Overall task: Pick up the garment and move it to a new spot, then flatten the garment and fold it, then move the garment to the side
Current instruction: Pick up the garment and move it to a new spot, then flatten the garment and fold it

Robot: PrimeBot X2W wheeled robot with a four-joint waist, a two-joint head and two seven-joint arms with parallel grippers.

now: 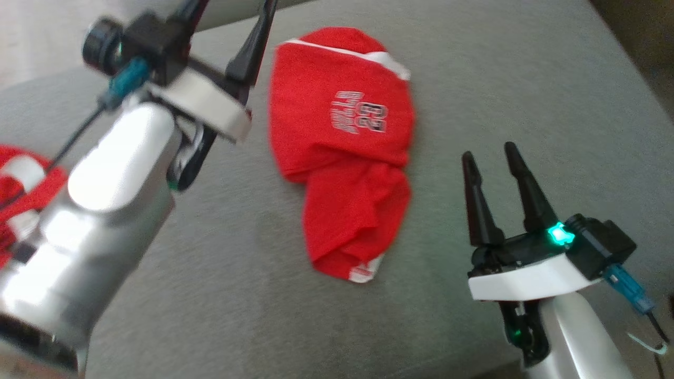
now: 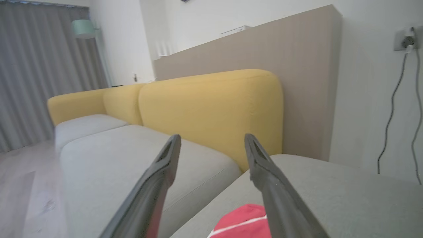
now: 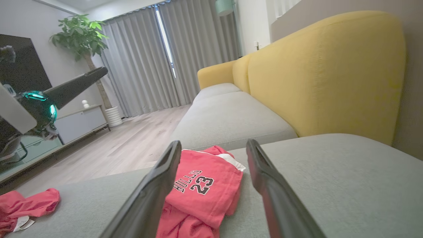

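Grey sofa cushion (image 1: 526, 79) fills the head view; the wrist views show a yellow backrest (image 3: 324, 72) behind it and grey curtains (image 3: 148, 59), a potted plant (image 3: 79, 36) and a wood floor further off. The red garment (image 1: 342, 158) lies near the middle of the cushion, loosely folded over on itself and rumpled, not flat. In the head view its long axis runs far to near, tilted slightly. The wider end with the white trim points away toward the backrest. The narrower end, with a bit of white at the hem, points back to the robot. A white-outlined black number print sits on the far half. The left gripper (image 1: 226, 31) is at the upper left of the head view, just beside the garment's far left edge. Its fingers are spread and nothing is between them, so it is released. The left wrist view shows the garment's trimmed end low at the frame's bottom, under the tips. The right gripper (image 1: 489, 152) is near the garment's right side but apart from it, with the jaws apart and empty too. A second red cloth (image 1: 21, 184) lies well apart at the left edge of the cushion, partly hidden by the left arm.
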